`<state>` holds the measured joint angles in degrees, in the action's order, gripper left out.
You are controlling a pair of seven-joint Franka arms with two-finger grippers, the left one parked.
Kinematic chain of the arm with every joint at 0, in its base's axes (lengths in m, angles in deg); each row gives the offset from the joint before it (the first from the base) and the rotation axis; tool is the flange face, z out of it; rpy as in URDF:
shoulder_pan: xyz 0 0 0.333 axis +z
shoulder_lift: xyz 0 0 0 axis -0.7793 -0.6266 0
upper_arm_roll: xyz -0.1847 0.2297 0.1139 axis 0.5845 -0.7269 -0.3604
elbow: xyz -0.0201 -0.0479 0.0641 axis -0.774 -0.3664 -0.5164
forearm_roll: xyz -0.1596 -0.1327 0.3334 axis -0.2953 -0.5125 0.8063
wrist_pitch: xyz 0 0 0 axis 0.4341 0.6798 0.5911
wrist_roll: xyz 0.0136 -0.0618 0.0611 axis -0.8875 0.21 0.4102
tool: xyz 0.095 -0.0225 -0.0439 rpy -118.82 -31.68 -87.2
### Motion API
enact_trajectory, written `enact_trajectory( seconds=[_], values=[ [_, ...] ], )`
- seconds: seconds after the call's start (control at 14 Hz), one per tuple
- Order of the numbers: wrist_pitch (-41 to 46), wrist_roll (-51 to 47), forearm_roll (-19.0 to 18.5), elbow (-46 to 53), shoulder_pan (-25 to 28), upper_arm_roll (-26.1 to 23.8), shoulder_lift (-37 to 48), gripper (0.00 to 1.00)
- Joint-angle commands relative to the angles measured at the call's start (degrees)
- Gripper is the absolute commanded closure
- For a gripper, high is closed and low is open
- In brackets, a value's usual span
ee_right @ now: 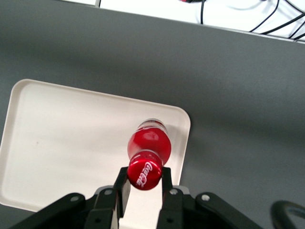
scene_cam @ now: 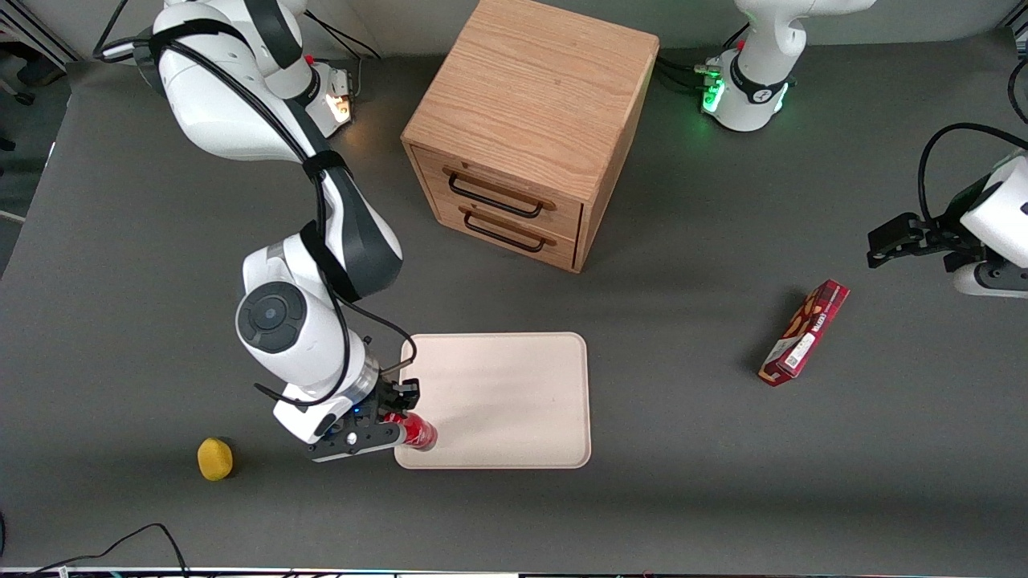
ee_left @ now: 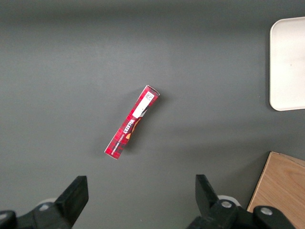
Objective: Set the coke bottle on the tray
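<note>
The gripper (scene_cam: pixel 395 424) is clamped on the neck of the coke bottle (scene_cam: pixel 416 431), just under its red cap, holding it upright over the tray (scene_cam: pixel 514 385) near the corner closest to the working arm. Whether the bottle's base touches the tray I cannot tell. What seems left is setting it down and letting go.

Coke bottle (ee_right: pixel 148 152) held over tray (ee_right: pixel 57 143).
Gripper (ee_right: pixel 144 183): both fingers (ee_right: pixel 121 183) clamped on the neck beneath the red cap. Bottle upright, above the tray's corner area; grey table (ee_right: pixel 238 95) alongside.
</note>
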<state>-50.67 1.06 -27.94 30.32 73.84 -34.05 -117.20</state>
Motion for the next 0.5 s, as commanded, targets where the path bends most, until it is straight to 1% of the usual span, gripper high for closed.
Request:
enact_trajectory(
  seconds=[0.0, 0.43],
  values=[
    [0.19, -1.21, -0.12, 0.78, 0.47, 0.7, -0.98, 1.0],
    [0.02, -0.85, -0.38, -0.89, 0.29, 0.7, -2.13, 1.0]
  ],
)
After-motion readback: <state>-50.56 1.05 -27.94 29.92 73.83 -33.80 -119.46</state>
